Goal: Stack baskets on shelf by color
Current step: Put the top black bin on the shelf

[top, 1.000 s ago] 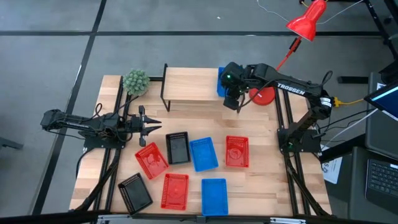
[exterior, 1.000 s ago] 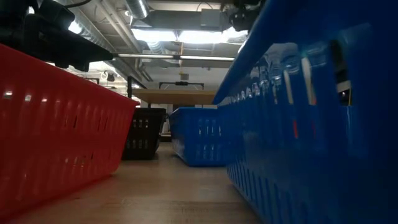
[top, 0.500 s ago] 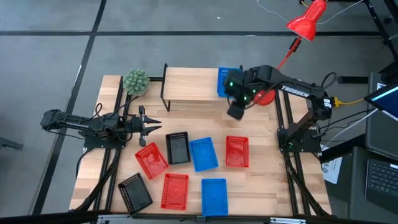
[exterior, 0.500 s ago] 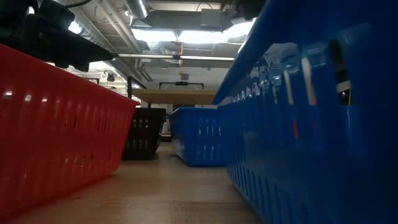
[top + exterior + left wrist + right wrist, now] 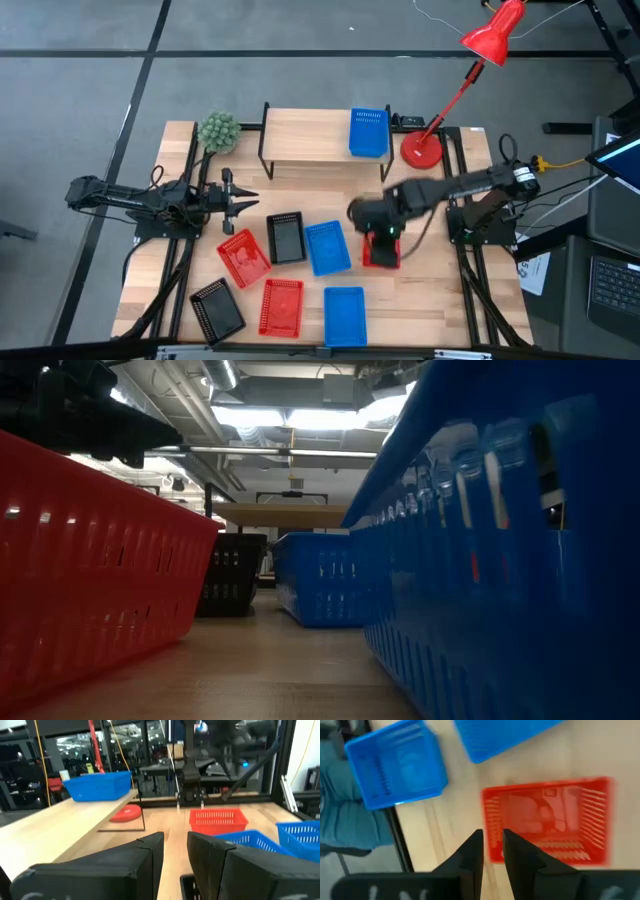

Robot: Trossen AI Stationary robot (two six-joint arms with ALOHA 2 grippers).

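The shelf [image 5: 310,140] stands at the table's far side, with one blue basket [image 5: 368,132] on its right end. Several baskets lie flat on the table: red [image 5: 243,257], black [image 5: 285,238], blue [image 5: 327,247], red, black [image 5: 217,310], red [image 5: 282,306], blue [image 5: 344,315]. My right gripper [image 5: 379,238] hangs part open over a red basket [image 5: 385,258]. In the right wrist view its fingers [image 5: 493,837] point at one short rim of that basket [image 5: 555,817]. I cannot tell whether they touch it. My left gripper [image 5: 255,198] waits open at the table's left.
A small green plant [image 5: 218,130] stands left of the shelf. A red lamp base [image 5: 421,150] sits right of it, and its arm slants up to the shade [image 5: 493,35]. In the low view a red basket [image 5: 90,570] and a blue basket [image 5: 500,560] fill the foreground.
My right gripper has left the shelf's right end, swung toward the table's near edge and come down over the red basket on the right. The blue basket stays on the shelf. The left arm has kept still.
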